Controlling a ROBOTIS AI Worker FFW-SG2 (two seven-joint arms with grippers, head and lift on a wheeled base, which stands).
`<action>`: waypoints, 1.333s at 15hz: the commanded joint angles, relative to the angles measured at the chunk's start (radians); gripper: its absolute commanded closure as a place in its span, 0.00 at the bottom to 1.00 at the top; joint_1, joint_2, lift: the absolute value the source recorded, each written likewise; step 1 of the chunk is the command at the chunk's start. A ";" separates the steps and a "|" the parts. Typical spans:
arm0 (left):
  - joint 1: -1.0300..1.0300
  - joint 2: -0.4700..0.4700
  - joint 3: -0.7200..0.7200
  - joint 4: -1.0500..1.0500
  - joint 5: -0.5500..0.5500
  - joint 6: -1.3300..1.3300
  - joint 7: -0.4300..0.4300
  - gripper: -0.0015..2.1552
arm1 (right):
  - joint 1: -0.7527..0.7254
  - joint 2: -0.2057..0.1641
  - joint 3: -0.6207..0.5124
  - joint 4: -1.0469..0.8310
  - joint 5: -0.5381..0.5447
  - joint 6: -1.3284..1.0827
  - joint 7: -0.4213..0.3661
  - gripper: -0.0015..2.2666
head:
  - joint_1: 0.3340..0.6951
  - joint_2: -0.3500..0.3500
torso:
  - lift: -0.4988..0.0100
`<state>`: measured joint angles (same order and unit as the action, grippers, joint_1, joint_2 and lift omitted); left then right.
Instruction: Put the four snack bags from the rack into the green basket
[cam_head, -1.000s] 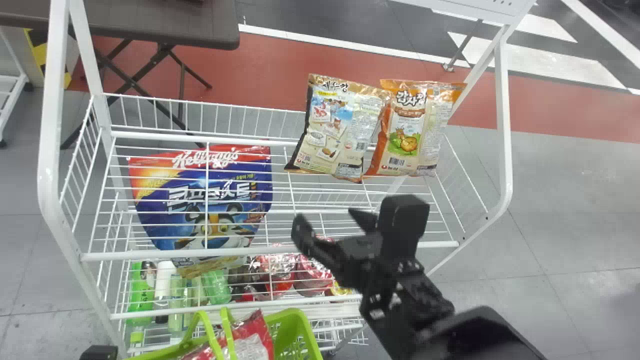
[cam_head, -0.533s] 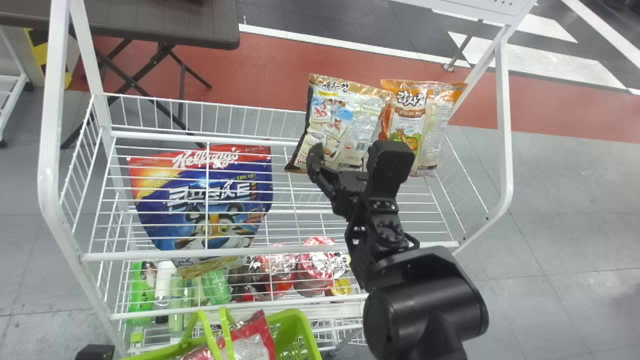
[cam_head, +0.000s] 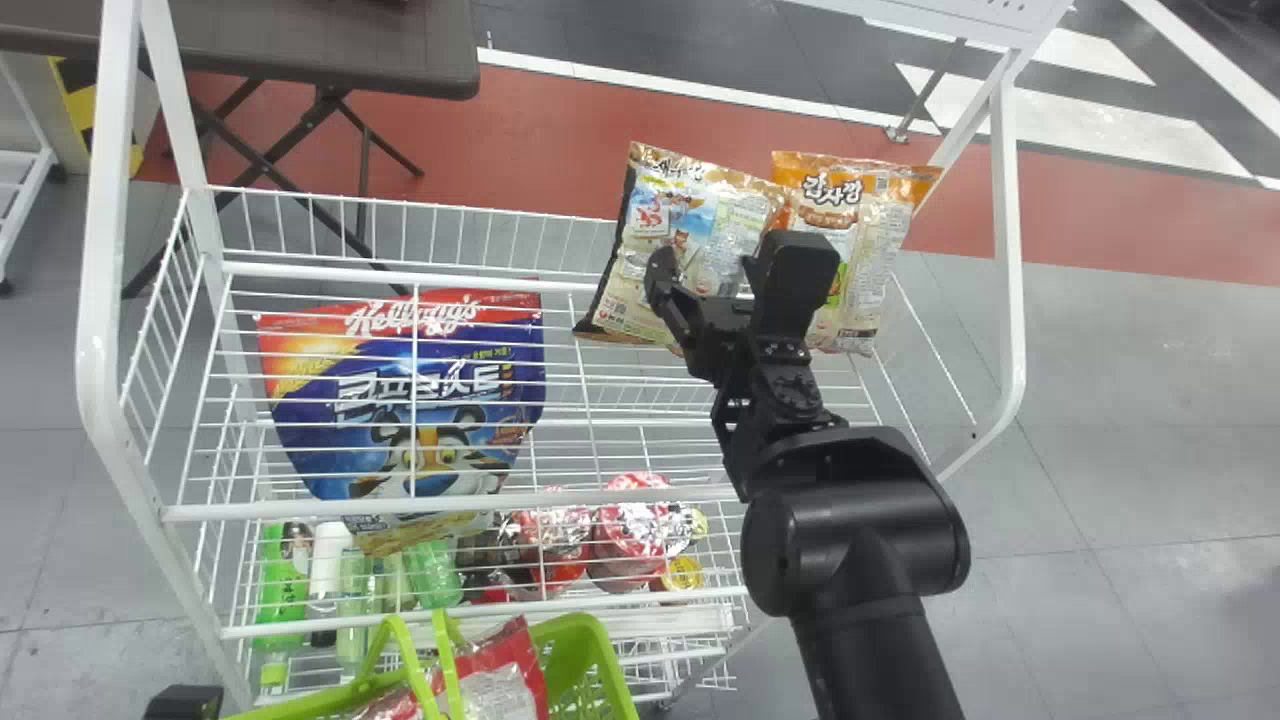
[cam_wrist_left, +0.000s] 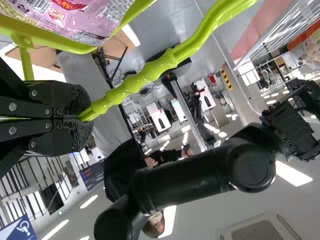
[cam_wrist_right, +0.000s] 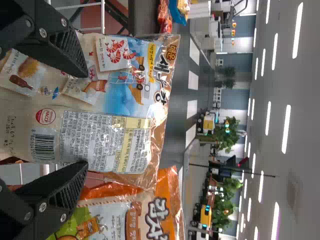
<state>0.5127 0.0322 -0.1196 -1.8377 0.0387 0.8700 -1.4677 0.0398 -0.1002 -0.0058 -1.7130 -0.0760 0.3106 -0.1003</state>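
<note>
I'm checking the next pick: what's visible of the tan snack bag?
The tan bag is glossy and crinkled, with brown edging, shrimp pictures, a text panel and a barcode. It stands in the rack, beside the orange bag. The right gripper's open fingers flank it; I can't tell whether they touch it.

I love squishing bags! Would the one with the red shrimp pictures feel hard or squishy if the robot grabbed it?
Probably squishy: the bag looks puffed, and its top edge is crinkled. Its shiny wrapper might slip a bit in the right gripper.
</note>
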 joint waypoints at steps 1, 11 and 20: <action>0.000 -0.003 0.000 0.003 -0.002 0.001 0.001 0.98 | 0.032 0.000 0.006 -0.017 -0.010 -0.014 0.013 0.94 | 1.00 0.00 | 0.97; 0.001 -0.003 0.001 0.005 0.003 0.001 0.007 0.98 | 0.189 -0.004 0.018 -0.260 -0.016 0.014 0.094 0.97 | 1.00 0.00 | 0.97; 0.003 -0.005 -0.005 -0.005 0.004 0.004 0.023 0.98 | 0.557 -0.010 -0.169 -0.789 -0.205 0.762 0.370 0.97 | 1.00 0.00 | 0.97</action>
<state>0.5130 0.0279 -0.1241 -1.8404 0.0408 0.8729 -1.4461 0.5659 -0.1077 -0.1274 -2.4588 -0.2279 0.9302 0.2522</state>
